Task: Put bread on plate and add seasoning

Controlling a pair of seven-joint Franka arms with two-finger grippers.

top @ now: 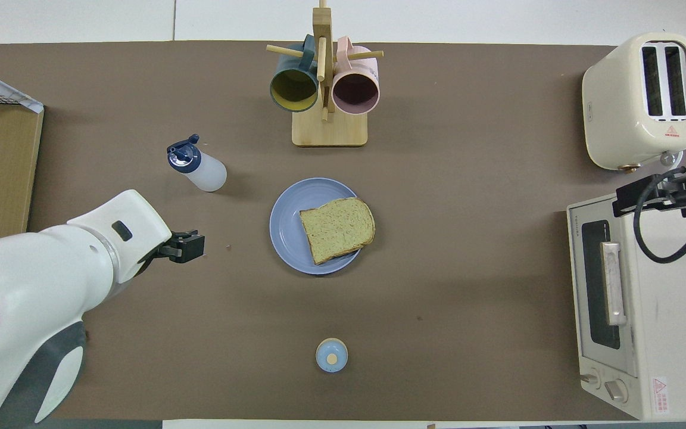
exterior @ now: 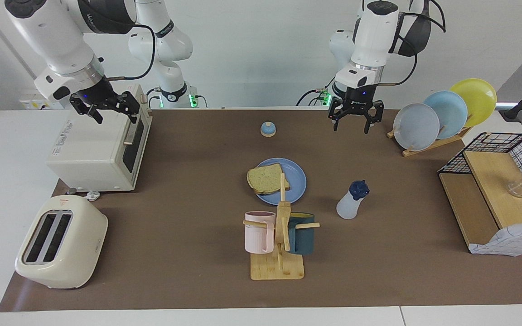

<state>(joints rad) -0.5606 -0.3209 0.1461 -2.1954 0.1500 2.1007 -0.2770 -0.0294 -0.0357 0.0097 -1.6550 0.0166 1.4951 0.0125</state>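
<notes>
The bread [exterior: 266,178] [top: 337,229] lies flat on the blue plate [exterior: 298,181] [top: 286,229] at the middle of the table, its crust reaching past the rim toward the right arm's end. The seasoning [exterior: 350,201] [top: 199,167], a white bottle with a navy cap, stands beside the plate toward the left arm's end. My left gripper [exterior: 351,127] hangs open and empty, high over the mat between the bell and the plate rack. In the overhead view its wrist hides all but one finger [top: 188,246]. My right gripper [exterior: 115,115] waits open over the toaster oven.
A toaster oven [exterior: 95,151] and a cream toaster [exterior: 59,240] fill the right arm's end. A mug rack [exterior: 279,240] with two mugs stands farther out than the plate. A bell [exterior: 268,129] sits nearer the robots. Upright plates [exterior: 442,113] and a wire basket [exterior: 492,190] occupy the left arm's end.
</notes>
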